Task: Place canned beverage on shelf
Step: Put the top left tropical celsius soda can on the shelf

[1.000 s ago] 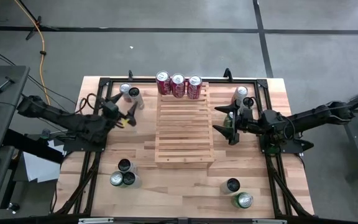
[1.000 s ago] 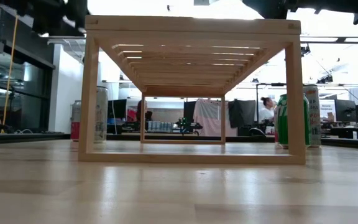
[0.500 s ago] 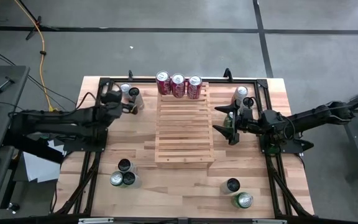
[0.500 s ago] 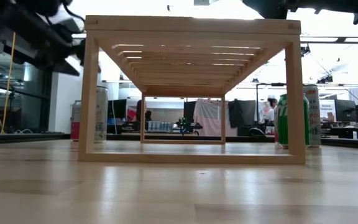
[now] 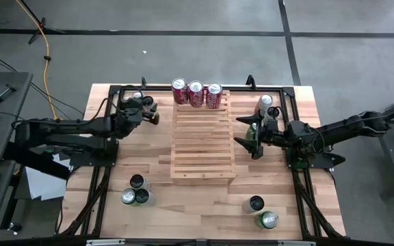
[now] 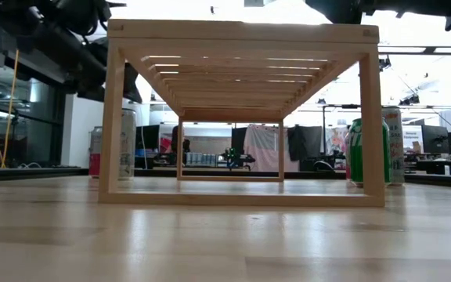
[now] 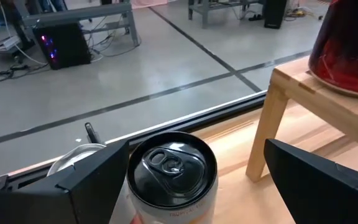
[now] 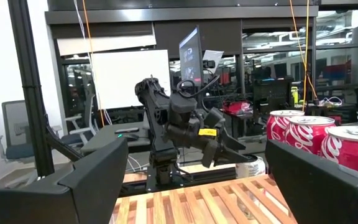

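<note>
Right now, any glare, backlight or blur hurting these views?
Low view: bright ceiling light behind the shelf leaves the arms overhead as dark silhouettes. Left wrist view: the black-topped can is sharp, while the red can at the frame edge is blurred. High view: evenly lit, no glare on the table.

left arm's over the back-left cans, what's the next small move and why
Probably lower the left gripper a little and close on the black-topped can. Its open fingers already sit either side of that can, nothing is held, and the shelf has three red cans along its far edge with bare slats nearer.
</note>
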Controlling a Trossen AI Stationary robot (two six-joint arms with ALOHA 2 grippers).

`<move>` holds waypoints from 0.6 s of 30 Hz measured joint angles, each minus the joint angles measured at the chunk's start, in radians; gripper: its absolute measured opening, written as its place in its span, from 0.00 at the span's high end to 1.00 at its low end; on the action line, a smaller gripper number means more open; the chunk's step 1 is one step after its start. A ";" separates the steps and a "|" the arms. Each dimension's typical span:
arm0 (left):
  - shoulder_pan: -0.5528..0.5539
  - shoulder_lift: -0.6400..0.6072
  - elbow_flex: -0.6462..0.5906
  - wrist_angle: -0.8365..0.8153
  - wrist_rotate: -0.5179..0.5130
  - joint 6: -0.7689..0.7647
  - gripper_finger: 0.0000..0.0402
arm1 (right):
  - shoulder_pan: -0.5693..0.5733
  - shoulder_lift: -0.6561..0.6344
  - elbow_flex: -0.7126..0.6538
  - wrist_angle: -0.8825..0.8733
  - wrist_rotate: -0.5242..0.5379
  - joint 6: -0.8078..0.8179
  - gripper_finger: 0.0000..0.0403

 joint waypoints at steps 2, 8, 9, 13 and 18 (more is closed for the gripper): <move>0.013 0.007 0.000 0.002 0.001 -0.001 0.09 | 0.000 0.000 0.000 -0.002 0.000 0.002 0.09; 0.062 0.047 0.000 0.005 0.051 -0.028 0.09 | 0.000 0.025 0.000 0.006 0.000 0.021 0.09; 0.068 0.056 0.000 0.005 0.061 -0.032 0.09 | 0.000 0.031 0.000 0.009 0.000 0.020 0.09; 0.090 0.091 0.000 0.010 0.073 -0.051 0.09 | -0.003 0.046 0.000 0.028 0.000 0.019 0.09; 0.106 0.126 0.000 0.031 0.074 -0.053 0.09 | -0.003 0.046 0.000 0.035 0.000 0.018 0.09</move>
